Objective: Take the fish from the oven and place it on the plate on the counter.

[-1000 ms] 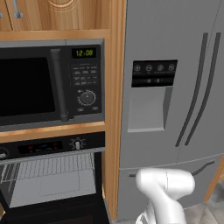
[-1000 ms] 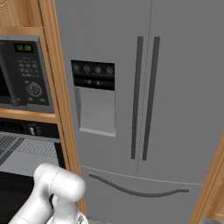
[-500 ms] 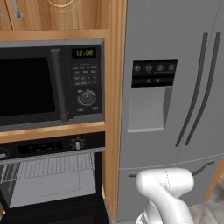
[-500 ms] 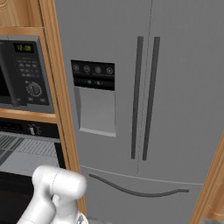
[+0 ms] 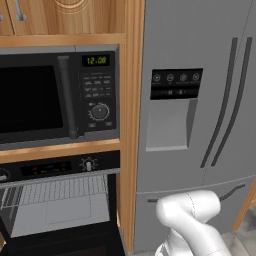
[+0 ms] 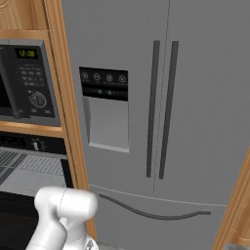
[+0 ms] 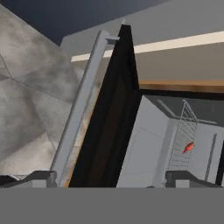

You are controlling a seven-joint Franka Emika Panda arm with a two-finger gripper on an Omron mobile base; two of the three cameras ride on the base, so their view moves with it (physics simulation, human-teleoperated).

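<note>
Refrigerator (image 5: 200, 100): a grey double-door unit with a dispenser panel, seen immediately beside the oven column on the side away from the microwave; not part of the task.
Microwave (image 5: 55, 95): a black unit with keypad and green clock, mounted directly above the oven; to be disregarded.
Oven (image 5: 60, 200): the door is seen let down, with the pale cavity exposed beneath the control strip and its two knobs.
Oven door (image 7: 105, 127): seen edge-on in the hand view, with the long steel bar handle (image 7: 81, 109) along its outer edge, between the camera and the oven cavity.
Wire rack (image 7: 183, 135): fitted inside the oven, high in the cavity.
Fish (image 7: 188, 147): a small red-orange shape, seen resting on the rack well inside the oven.
Gripper (image 7: 111, 181): the two tips are seen set wide apart with nothing between them, held outside the oven near the door.
Step in hand: judged to be the approach to the fish.
Recommended method: the door edge and handle should be cleared first, the hand then levelled with the rack, and the tips centred on the fish before being closed, since the item is small.
Plate and counter: not assessed.
</note>
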